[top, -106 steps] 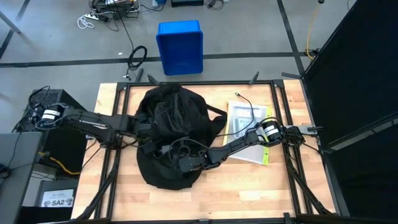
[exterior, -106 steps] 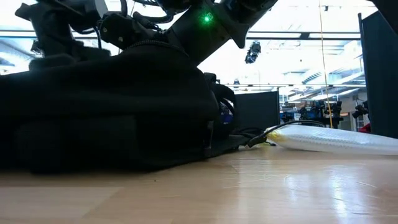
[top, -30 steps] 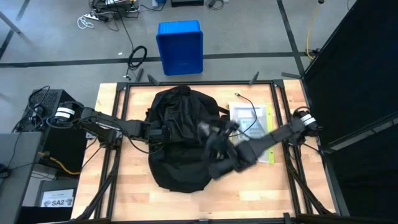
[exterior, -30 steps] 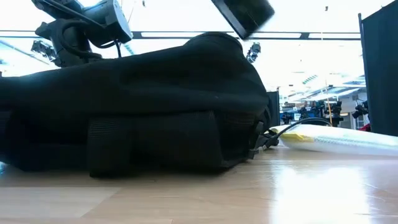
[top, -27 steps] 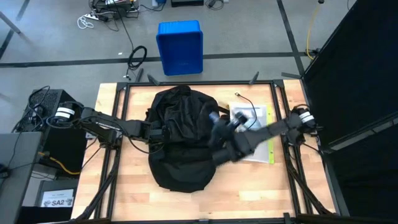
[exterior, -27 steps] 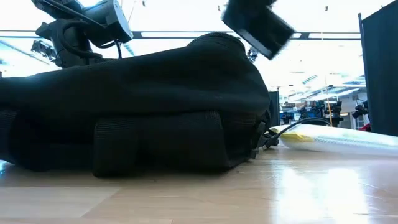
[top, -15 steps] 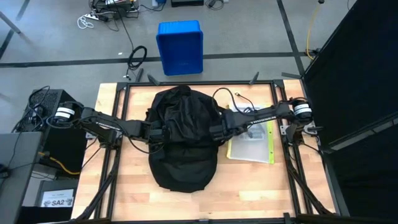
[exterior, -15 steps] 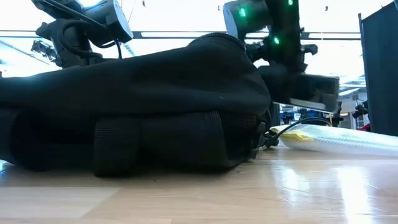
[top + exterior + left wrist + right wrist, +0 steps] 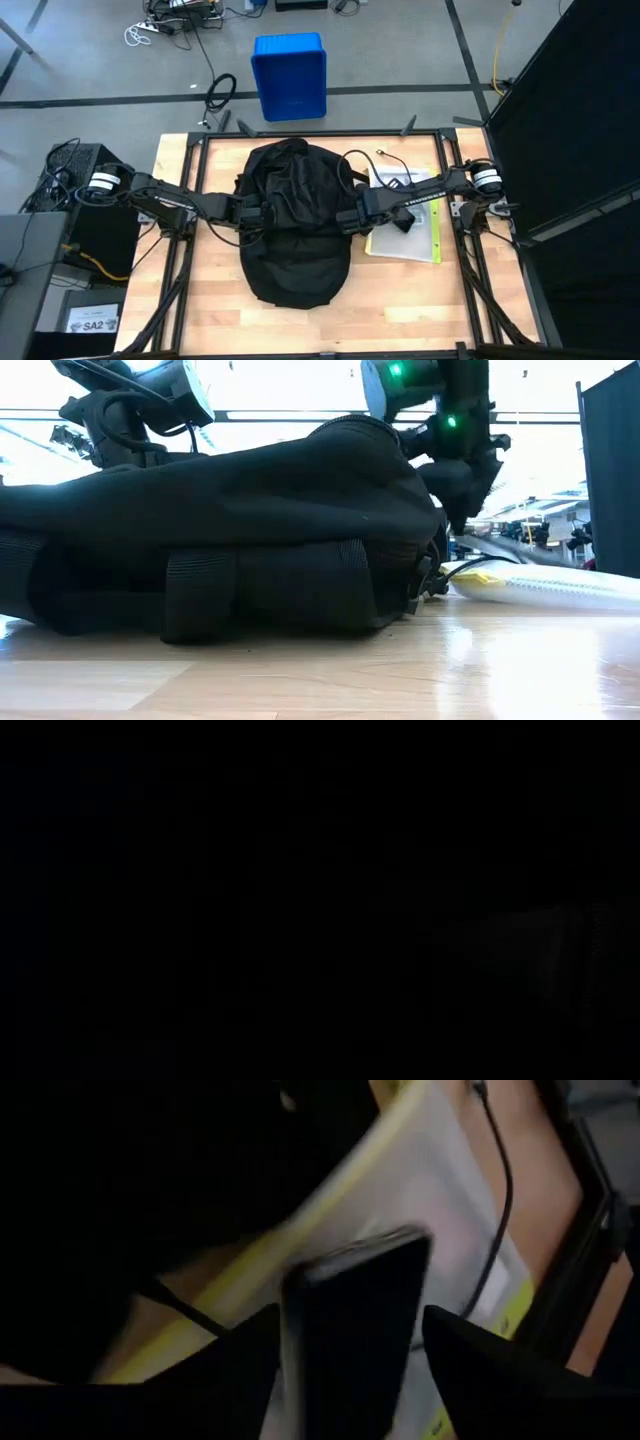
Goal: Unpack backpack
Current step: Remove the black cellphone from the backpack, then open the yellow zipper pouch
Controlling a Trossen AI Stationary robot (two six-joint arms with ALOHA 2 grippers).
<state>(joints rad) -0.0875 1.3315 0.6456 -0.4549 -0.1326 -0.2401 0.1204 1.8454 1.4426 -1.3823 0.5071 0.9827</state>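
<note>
Nearby, yellow-edged clear pouch [image 9: 405, 222] beside backpack [image 9: 295, 220]

Two dark, slim jointed arms, matte black links with thin black cables along them. The left arm [image 9: 170, 203] carried a round white-capped joint at its base end; the right arm [image 9: 425, 190] had the same white-capped round joint and small pale lettering along one link. Low view: right arm housing showed green indicator lights. Right wrist view: two black wedge-shaped fingers [image 9: 240, 1370].
</note>
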